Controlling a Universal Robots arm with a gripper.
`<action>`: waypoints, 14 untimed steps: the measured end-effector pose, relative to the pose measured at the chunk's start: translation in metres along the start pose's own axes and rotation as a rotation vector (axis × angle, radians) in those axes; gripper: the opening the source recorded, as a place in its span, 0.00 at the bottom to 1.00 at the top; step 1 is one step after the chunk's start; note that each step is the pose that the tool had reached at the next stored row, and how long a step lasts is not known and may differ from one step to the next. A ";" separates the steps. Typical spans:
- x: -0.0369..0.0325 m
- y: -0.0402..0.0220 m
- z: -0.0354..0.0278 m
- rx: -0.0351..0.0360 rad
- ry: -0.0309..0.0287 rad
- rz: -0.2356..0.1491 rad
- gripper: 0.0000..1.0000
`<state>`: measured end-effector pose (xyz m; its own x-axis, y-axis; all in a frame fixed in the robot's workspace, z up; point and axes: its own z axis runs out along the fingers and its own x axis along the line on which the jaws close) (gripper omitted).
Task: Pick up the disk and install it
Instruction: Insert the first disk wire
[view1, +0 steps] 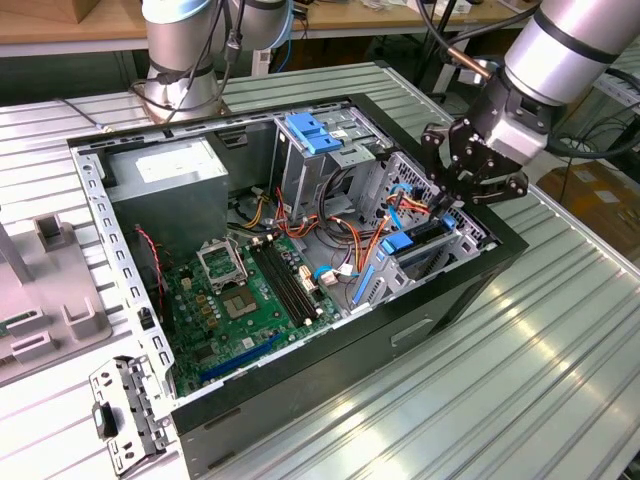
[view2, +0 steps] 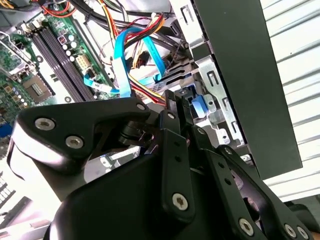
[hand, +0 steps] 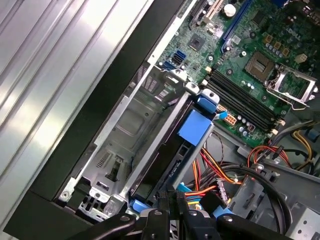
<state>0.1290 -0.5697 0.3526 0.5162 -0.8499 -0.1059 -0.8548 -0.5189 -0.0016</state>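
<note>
the black linkage gripper (view1: 466, 183) was seen at the open black computer case's (view1: 440, 305) drive cage. its fingers (hand: 170, 210) were drawn narrow on the plug end of the red-yellow cable, beside the blue-railed metal disk (hand: 192, 127), seated edge-on in the bay, at three o'clock of the green motherboard (view1: 245, 300).

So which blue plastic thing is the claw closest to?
The blue-railed disk standing in the bay at the case's front, directly under the claw. The other one, the light-blue slotted bracket, sits atop the drive cage farther back.
</note>
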 end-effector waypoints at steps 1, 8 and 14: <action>0.0000 0.0000 0.0000 0.0010 0.0000 0.010 0.17; 0.0000 0.0000 0.0003 0.0085 0.0001 0.080 0.17; 0.0001 0.0000 0.0004 0.0131 0.0002 0.123 0.17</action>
<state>0.1290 -0.5697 0.3522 0.4070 -0.9073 -0.1059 -0.9125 -0.4091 -0.0016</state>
